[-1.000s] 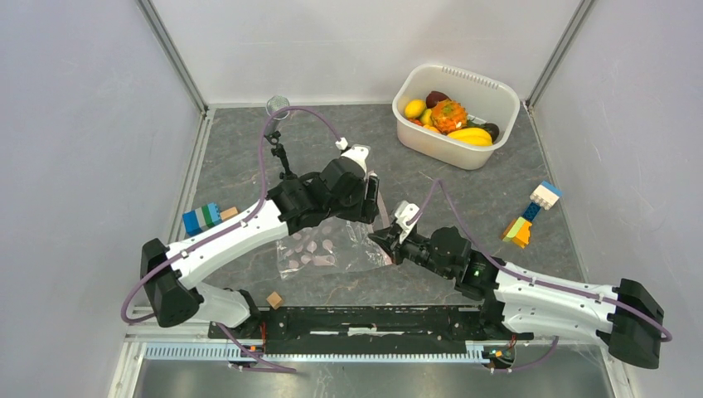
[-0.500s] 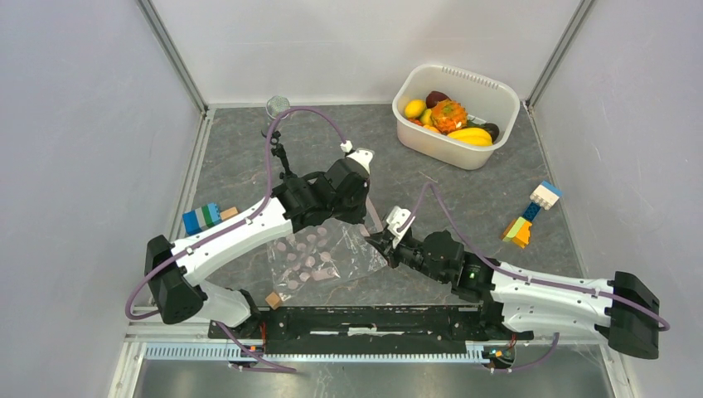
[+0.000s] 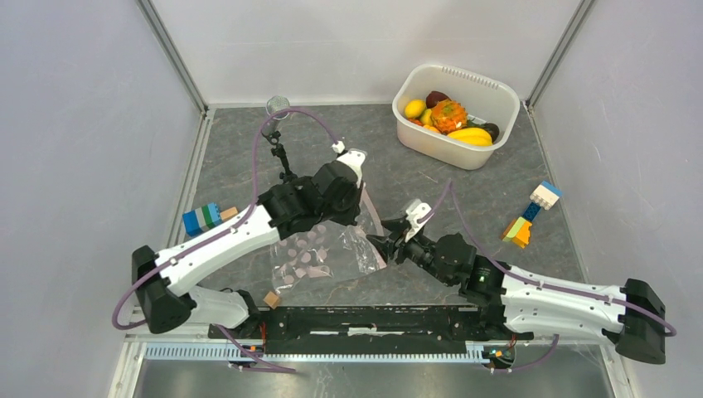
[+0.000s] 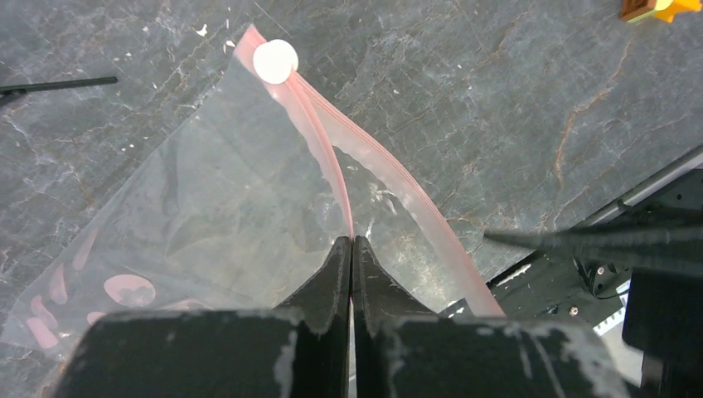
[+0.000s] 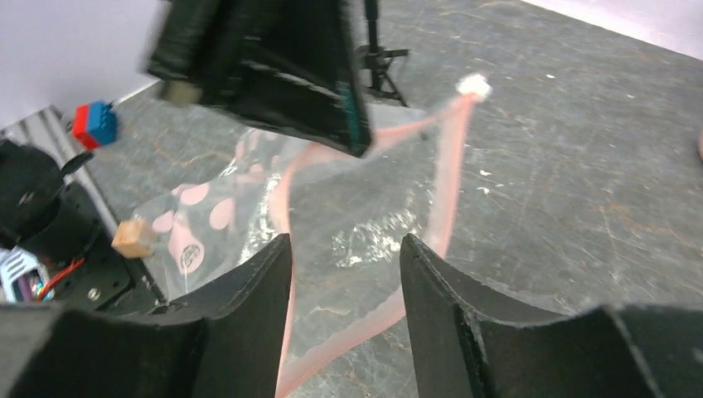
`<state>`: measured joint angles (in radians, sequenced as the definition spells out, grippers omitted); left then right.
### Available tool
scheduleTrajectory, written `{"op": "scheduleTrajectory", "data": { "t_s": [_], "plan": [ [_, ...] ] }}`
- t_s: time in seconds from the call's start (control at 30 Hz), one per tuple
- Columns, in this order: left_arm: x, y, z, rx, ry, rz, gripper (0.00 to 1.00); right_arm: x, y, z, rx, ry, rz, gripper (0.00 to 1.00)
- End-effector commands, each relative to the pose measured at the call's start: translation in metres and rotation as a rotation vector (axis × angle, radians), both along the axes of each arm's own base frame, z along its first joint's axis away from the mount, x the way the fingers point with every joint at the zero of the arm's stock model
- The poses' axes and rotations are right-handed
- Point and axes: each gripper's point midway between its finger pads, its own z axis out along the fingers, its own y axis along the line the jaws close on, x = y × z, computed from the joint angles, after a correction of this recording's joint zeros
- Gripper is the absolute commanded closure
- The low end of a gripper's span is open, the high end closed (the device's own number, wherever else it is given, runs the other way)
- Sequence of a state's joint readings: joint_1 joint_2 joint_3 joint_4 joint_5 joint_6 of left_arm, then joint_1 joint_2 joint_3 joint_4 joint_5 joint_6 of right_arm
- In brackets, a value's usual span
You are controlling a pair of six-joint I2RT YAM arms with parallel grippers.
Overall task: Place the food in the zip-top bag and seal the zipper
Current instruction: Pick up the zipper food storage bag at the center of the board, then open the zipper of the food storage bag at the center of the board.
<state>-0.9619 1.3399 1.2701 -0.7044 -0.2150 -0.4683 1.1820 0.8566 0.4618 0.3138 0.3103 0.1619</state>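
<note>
You have no readable words, labels, brands or numbers in any view; a small dark mark (image 5: 189, 255) on the bag (image 5: 365, 207) is too blurred to make out

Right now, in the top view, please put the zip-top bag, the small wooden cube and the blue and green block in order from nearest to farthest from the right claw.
1. zip-top bag: right at the tips of the right claw, on its left.
2. small wooden cube: farther left, by the near rail.
3. blue and green block: farthest, near the table's left edge.
</note>
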Motion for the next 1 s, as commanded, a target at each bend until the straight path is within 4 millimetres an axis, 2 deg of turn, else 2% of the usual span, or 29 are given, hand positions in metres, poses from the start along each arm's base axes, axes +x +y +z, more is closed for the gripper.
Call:
{"op": "scheduleTrajectory", "data": {
  "t_s": [0.0, 0.1, 0.23, 0.37, 0.5, 0.6, 0.7, 0.77, 0.9, 0.97],
  "plan": [
    [0.003, 0.007, 0.033, -0.079, -0.132, -0.015, 0.98, 0.025, -0.025, 0.018, 0.095, 0.088, -0.207, 0.43],
    [-0.001, 0.008, 0.037, -0.105, -0.141, -0.029, 0.98, 0.032, -0.027, 0.021, 0.143, 0.151, -0.214, 0.41],
    [-0.009, 0.006, 0.038, -0.144, -0.139, -0.066, 0.98, 0.043, -0.022, 0.009, 0.197, 0.271, -0.186, 0.38],
    [-0.012, 0.007, 0.039, -0.169, -0.144, -0.076, 0.98, 0.033, 0.000, 0.014, 0.275, 0.309, -0.031, 0.32],
    [-0.012, 0.009, 0.038, -0.163, -0.148, -0.069, 0.98, 0.025, 0.012, 0.018, 0.283, 0.326, 0.045, 0.26],
    [-0.013, 0.008, 0.038, -0.167, -0.144, -0.071, 0.98, 0.025, 0.014, 0.004, 0.253, 0.365, 0.038, 0.26],
    [-0.014, 0.006, 0.043, -0.184, -0.147, -0.081, 0.98, 0.028, 0.015, -0.016, 0.216, 0.417, 0.007, 0.33],
    [-0.015, 0.005, 0.047, -0.196, -0.153, -0.090, 0.98, 0.029, 0.017, -0.022, 0.212, 0.426, 0.004, 0.39],
    [-0.014, 0.008, 0.048, -0.184, -0.163, -0.088, 0.98, 0.024, 0.029, -0.009, 0.253, 0.401, 0.082, 0.63],
    [-0.012, 0.012, 0.046, -0.153, -0.164, -0.075, 0.98, 0.027, 0.030, -0.005, 0.264, 0.399, 0.075, 0.79]
  ]
}}
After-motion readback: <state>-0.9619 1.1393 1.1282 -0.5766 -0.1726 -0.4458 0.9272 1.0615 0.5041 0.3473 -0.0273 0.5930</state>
